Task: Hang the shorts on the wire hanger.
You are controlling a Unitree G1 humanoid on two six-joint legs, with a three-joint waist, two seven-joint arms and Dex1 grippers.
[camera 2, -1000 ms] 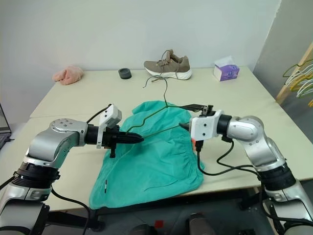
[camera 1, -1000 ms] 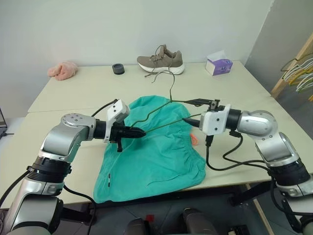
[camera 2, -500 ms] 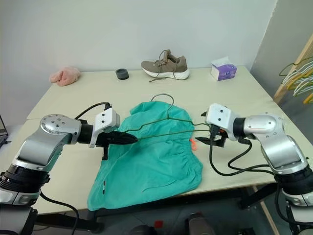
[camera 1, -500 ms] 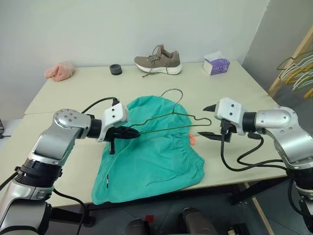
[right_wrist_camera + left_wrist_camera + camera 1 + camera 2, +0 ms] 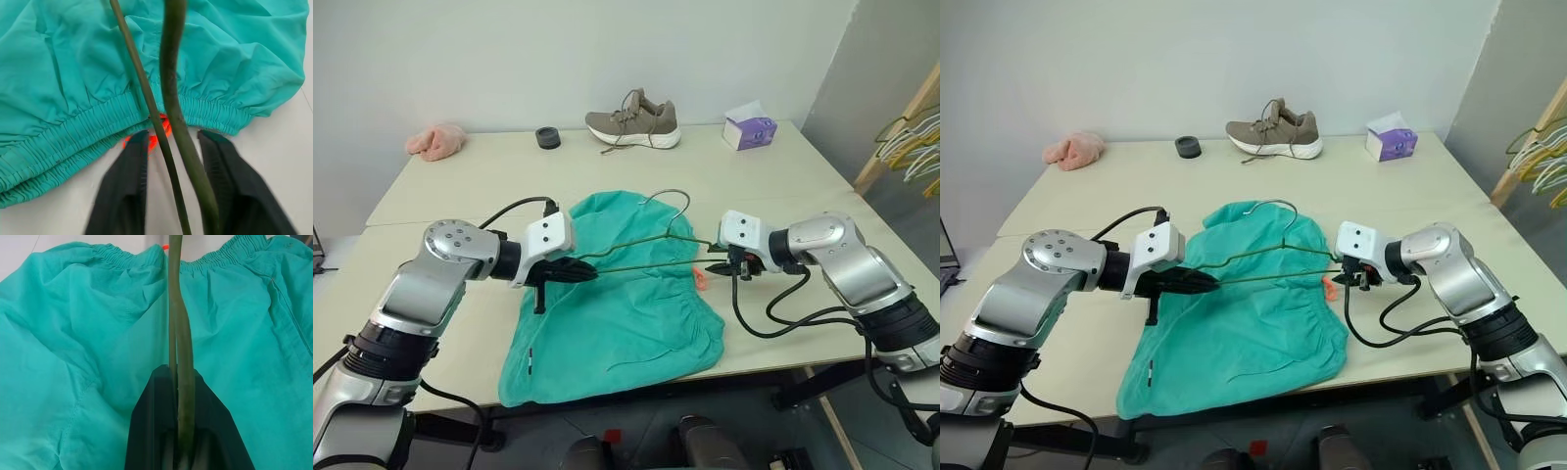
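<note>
Lying spread flat near the front edge of the bench (image 5: 431, 186), the shorts (image 5: 617, 313) look soft, light and floppy, so they will sag and slide unless taken by the gathered waistband beside the orange tag (image 5: 155, 139). The hanger (image 5: 641, 250) is held just above them; thin and stiff, though springy and slick. The left gripper (image 5: 590, 275) is clamped shut on one end of it, while the right gripper (image 5: 172, 147) has its fingers (image 5: 128, 191) part open around the two wires at the other end, not visibly pinching them
</note>
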